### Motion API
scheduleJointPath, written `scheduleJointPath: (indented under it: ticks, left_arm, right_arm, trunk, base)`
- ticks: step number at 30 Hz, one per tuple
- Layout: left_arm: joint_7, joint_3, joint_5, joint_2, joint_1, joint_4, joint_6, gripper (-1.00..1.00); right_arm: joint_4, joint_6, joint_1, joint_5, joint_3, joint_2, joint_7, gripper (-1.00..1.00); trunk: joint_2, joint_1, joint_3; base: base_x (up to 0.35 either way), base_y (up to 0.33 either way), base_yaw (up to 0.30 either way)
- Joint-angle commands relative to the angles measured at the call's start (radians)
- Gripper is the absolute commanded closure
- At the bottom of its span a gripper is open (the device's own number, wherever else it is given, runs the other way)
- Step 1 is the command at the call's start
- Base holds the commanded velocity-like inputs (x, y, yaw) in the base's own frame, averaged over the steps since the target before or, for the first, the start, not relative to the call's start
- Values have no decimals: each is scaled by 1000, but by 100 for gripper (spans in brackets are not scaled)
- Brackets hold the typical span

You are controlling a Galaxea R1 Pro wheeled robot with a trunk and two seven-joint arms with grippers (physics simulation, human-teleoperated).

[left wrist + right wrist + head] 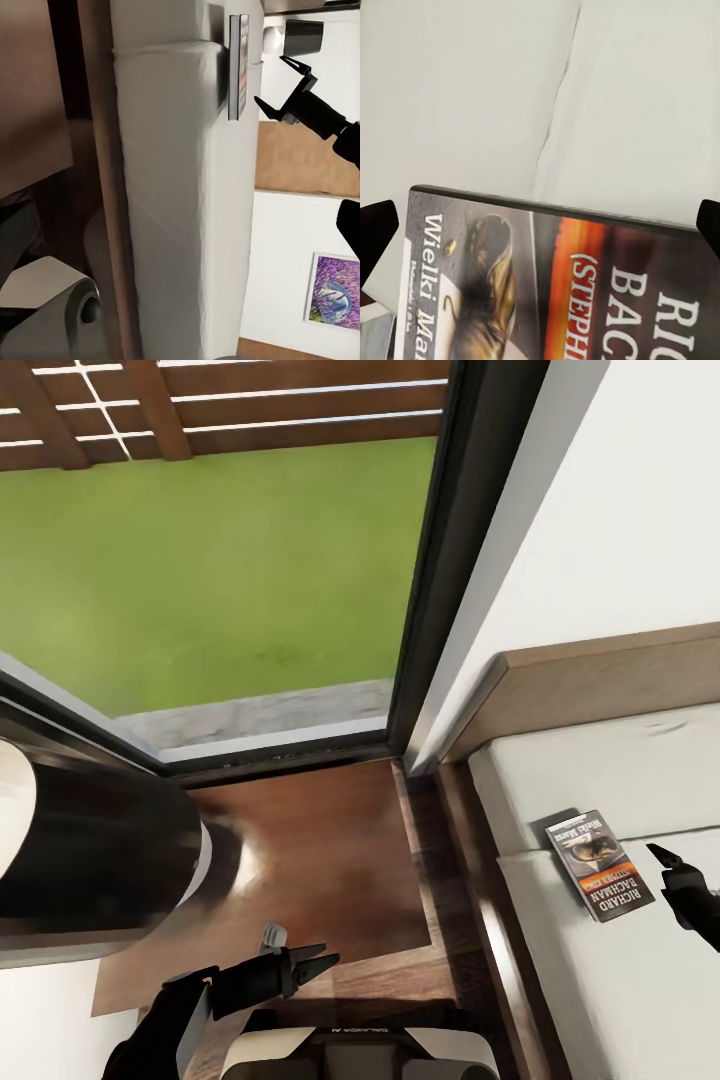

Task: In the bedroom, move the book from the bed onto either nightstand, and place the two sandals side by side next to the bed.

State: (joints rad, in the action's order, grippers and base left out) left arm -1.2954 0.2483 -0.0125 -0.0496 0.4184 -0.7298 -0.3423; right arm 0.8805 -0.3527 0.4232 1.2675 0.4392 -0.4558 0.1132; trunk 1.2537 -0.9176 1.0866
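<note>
Book [599, 865] on the bed [620, 780], right gripper [672, 865] open just beside it.

The paperback lay flat on the pale mattress near the dark wooden side rail, its orange band and the white letters "RICHARD BACHMAN" facing up. The right gripper hovered at the book's edge with both fingers spread wide, holding nothing. The left gripper [318, 963] hung low over the brown plank floor [320, 860] next to the bed, fingers apart and empty. Behind stood a black-framed window [440, 560] with green grass outside.
</note>
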Motion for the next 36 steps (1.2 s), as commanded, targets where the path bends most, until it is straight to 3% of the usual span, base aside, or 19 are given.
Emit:
scheduleJointPath:
  ticks: [1,15,31,36]
  left_arm:
    - [-5,4,-1,-1,0,0,-11,-100]
    - [-4,5,-1,-1,0,0,-11,-100]
    - [-4,5,-1,-1,0,0,-11,-100]
    - [-4,5,-1,-1,0,0,-11,-100]
  right_arm:
    - [0,-6,0,4,3,0,2,-100]
    - [0,-6,1,4,3,0,2,-100]
    - [0,-6,0,4,3,0,2,-100]
    - [0,-6,0,4,3,0,2,-100]
  trunk:
    - [0,0,0]
    - [0,0,0]
    - [112,-61,51]
    - [112,-61,51]
  base:
    - [0,0,0]
    - [0,0,0]
    - [0,0,0]
    - [0,0,0]
